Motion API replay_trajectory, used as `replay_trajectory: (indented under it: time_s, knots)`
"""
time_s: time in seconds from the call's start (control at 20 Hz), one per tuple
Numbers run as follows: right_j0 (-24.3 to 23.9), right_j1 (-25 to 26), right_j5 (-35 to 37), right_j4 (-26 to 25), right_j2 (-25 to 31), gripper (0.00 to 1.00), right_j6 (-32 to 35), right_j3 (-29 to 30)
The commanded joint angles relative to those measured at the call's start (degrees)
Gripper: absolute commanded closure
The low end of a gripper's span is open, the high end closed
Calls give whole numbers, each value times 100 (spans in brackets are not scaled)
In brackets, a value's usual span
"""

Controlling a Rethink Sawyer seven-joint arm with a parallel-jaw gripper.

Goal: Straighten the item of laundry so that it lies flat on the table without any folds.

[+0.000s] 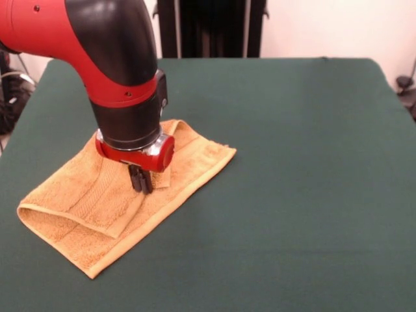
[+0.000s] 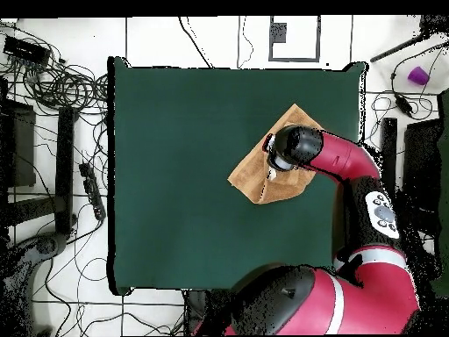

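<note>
The orange-yellow towel (image 1: 84, 208) lies on the dark green table (image 1: 292, 162), toward its left side in the front view. It is folded over: an upper layer covers the lower one, and a fold runs along the far left edge. My gripper (image 1: 141, 185) points straight down at the towel's middle, at the edge of the upper layer. Its black fingers are together and pinch the cloth there. In the overhead view the towel (image 2: 254, 175) sits near the table's (image 2: 175, 175) right edge, partly covered by my arm, which hides the fingers.
Cables (image 2: 61, 88) and dark equipment lie on the floor left of the table in the overhead view. A small purple object (image 2: 418, 75) sits on the floor at the upper right. A black stand (image 1: 208, 29) rises behind the table's far edge.
</note>
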Motion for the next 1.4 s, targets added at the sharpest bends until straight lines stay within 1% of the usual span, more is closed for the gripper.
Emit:
replay_trajectory:
  time_s: [0.05, 0.3, 0.45, 0.65, 0.8, 1.1, 1.4]
  knots:
    - [87, 235, 710, 85, 562, 100, -94, 429]
    - [-148, 33, 1421, -73, 582, 100, -746, 583]
    - [-250, -116, 1836, -281, 507, 100, -1155, 638]
    - [-365, -316, 2416, -808, 310, 100, -1854, 557]
    - [-514, -428, 3098, -1358, 205, 100, -2578, 402]
    - [-1063, -597, 3438, -2223, 372, 100, -3693, 260]
    - [-1494, -510, 3602, -2896, 525, 100, -4668, -180]
